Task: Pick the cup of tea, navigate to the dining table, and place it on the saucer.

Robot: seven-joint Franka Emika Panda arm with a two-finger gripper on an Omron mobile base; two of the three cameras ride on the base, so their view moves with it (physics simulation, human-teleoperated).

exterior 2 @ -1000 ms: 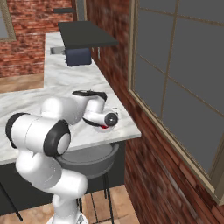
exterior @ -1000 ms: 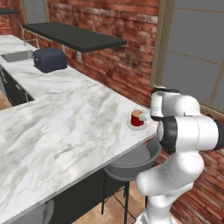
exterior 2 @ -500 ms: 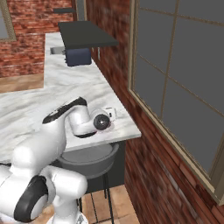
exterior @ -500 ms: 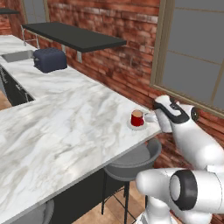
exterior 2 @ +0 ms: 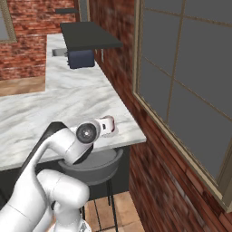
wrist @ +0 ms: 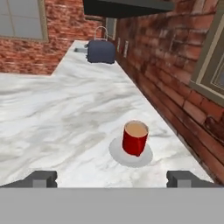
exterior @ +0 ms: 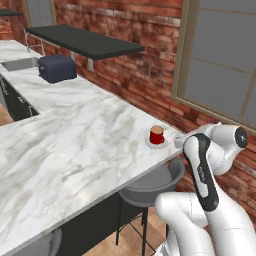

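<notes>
On worktop (wrist: 52, 113), cup of tea (wrist: 134, 138) upright on saucer (wrist: 131, 155); end effector (wrist: 111, 179) wide, empty, at cup's 6 o'clock, apart.

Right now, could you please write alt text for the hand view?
A red cup of tea stands on a saucer on the marble dining table, ahead of the open gripper. A dark toaster sits far back by the brick wall.

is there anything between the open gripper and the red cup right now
Nothing visible. In the hand view only bare marble lies between the open gripper and the cup, which already stands on the saucer.
</notes>
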